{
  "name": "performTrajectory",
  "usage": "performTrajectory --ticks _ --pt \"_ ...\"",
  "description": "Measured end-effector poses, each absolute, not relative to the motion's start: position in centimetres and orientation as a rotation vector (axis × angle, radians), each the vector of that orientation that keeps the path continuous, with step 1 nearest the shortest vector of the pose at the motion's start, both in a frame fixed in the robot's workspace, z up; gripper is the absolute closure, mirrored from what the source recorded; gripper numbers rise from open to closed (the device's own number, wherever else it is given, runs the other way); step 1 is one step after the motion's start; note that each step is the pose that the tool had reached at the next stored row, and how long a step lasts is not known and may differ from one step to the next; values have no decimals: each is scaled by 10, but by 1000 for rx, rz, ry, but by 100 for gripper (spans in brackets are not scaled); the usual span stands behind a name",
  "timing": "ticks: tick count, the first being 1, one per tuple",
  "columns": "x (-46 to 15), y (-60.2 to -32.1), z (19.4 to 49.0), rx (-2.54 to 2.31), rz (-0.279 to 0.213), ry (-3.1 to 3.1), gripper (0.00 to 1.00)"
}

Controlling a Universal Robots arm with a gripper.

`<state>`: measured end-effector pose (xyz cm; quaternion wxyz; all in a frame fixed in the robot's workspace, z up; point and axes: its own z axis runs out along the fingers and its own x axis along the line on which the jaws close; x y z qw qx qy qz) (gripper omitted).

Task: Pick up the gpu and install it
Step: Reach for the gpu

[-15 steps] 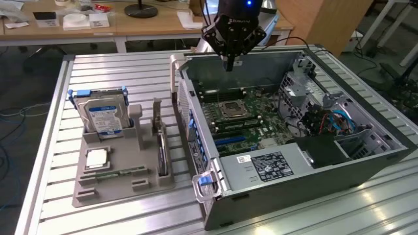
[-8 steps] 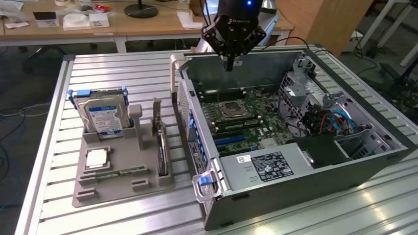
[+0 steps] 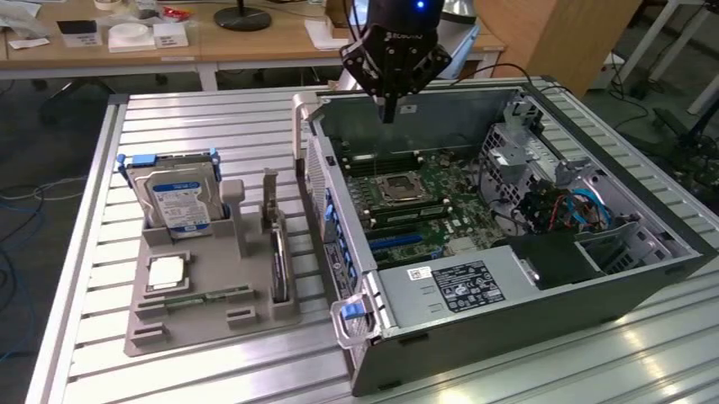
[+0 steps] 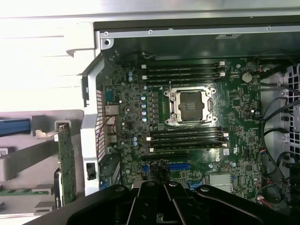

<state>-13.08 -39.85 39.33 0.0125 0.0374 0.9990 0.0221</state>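
Gripper [image 3: 388,116], fingers pressed together and holding nothing, hangs near the table's [image 3: 202,118] far edge, and from the exterior view's left stand the hard drive [image 3: 174,200] in a grey holder [image 3: 202,316], the gpu [image 3: 278,261] on edge in that holder's slot, untouched, and the open computer case [image 3: 629,278] below the gripper.

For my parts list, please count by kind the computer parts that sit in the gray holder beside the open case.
hard drive: 1
processor chip: 1
memory stick: 1
gpu: 1
Total: 4
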Motion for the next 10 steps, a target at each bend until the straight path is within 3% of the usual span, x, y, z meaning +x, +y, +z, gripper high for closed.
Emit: performTrajectory --ticks 10 --pt "-145 -398 393 117 69 3114 89"
